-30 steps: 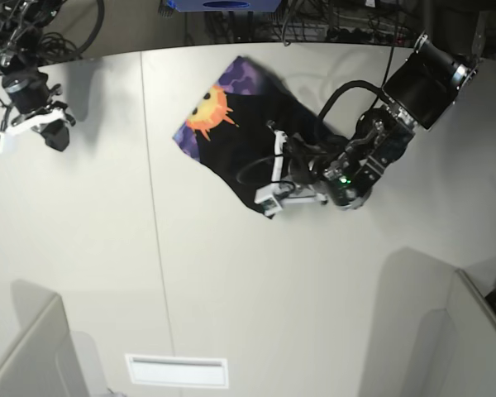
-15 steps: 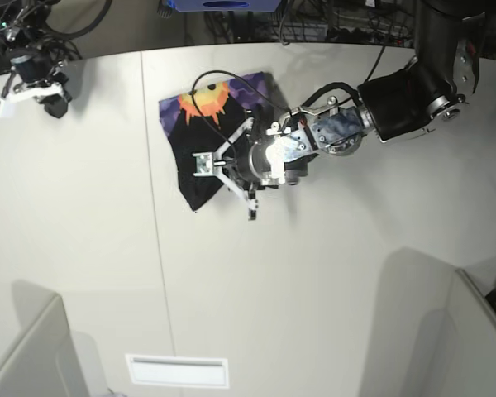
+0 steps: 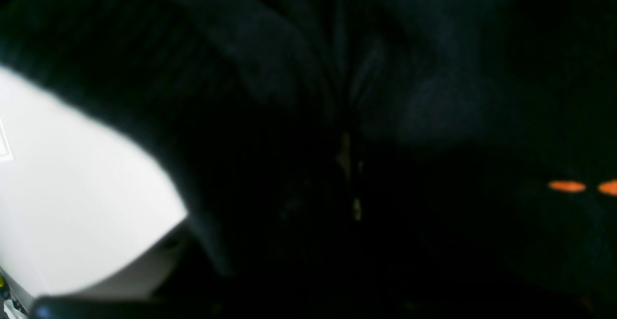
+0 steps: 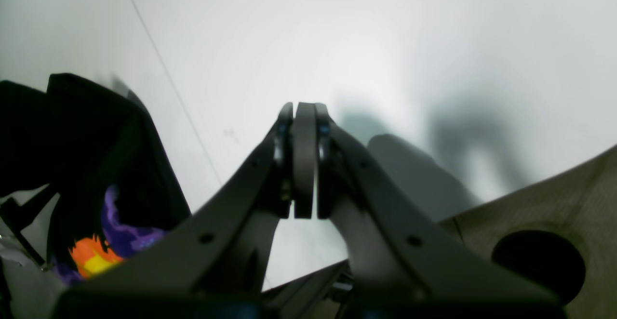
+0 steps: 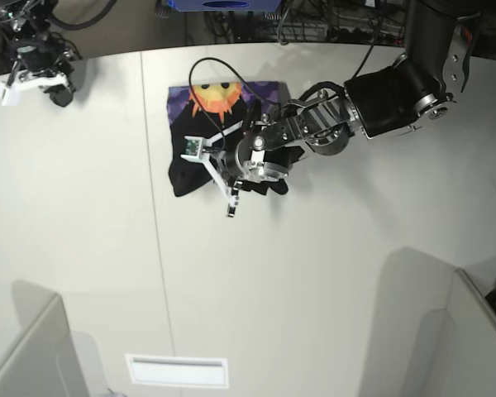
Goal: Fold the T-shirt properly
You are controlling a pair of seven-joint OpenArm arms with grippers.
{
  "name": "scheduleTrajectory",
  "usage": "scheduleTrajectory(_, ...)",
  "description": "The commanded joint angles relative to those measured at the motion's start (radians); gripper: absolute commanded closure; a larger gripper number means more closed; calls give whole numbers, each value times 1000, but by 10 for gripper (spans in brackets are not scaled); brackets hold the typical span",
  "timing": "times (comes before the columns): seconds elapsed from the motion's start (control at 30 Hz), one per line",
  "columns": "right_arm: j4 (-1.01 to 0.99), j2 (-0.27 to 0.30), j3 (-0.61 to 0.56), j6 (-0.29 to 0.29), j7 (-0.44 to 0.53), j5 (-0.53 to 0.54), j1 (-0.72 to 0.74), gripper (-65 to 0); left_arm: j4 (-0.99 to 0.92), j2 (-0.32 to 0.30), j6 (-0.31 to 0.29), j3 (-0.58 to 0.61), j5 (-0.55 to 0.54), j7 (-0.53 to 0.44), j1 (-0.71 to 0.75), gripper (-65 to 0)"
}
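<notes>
Fingers (image 4: pixel 304 165) of the right gripper (image 4: pixel 304 160): pressed flat together, nothing between them, raised over bare table (image 4: pixel 337 44) at the far left corner of the base view.

Left gripper (image 5: pixel 217 169): low over the T-shirt (image 5: pixel 200 161), its fingers (image 5: pixel 192 147) nearly closed. Whether any cloth is pinched between them cannot be told; the left wrist view is almost wholly dark fabric at close range, with a wedge of white table at lower left and two small orange flecks at right.

T-shirt: folded into a rough rectangle near the table's far edge, centre-left, just right of the table seam (image 5: pixel 153 207). Printed side partly up: orange-yellow sun (image 5: pixel 215 98) on purple along the far edge; the rest plain black, rumpled, partly under the left arm (image 5: pixel 347 124). Right wrist view catches the same orange and purple at its lower left.

Black cable (image 5: pixel 219 70): loops over the sun print.
</notes>
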Motion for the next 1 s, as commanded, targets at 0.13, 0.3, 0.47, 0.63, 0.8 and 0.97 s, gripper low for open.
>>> scheduleTrajectory(0.13, 15, 12, -1, 6, 24, 19, 9, 0, 3, -2, -27, 5, -9, 16, 15, 0)
scheduleTrajectory(0.3, 15, 14, -2, 6, 21, 19, 18, 0, 4, -2, -27, 4, -7, 23, 5, -56)
scheduleTrajectory(0.47, 15, 14, -2, 6, 20, 19, 26, 0, 6, -4, -27, -1, -18, 23, -14, -441)
scheduleTrajectory(0.63, 15, 14, -4, 6, 18, 19, 23, 0, 78, -8, -27, -5, -7, 23, -31, -650)
scheduleTrajectory(0.8, 16, 14, -4, 6, 18, 19, 20, 0, 156, -10, -27, -19, -9, 78, -73, -650)
scheduleTrajectory(0.97, 16, 14, -4, 6, 18, 17, 18, 0, 197, -10, -27, -151, -7, 118, -80, -650)
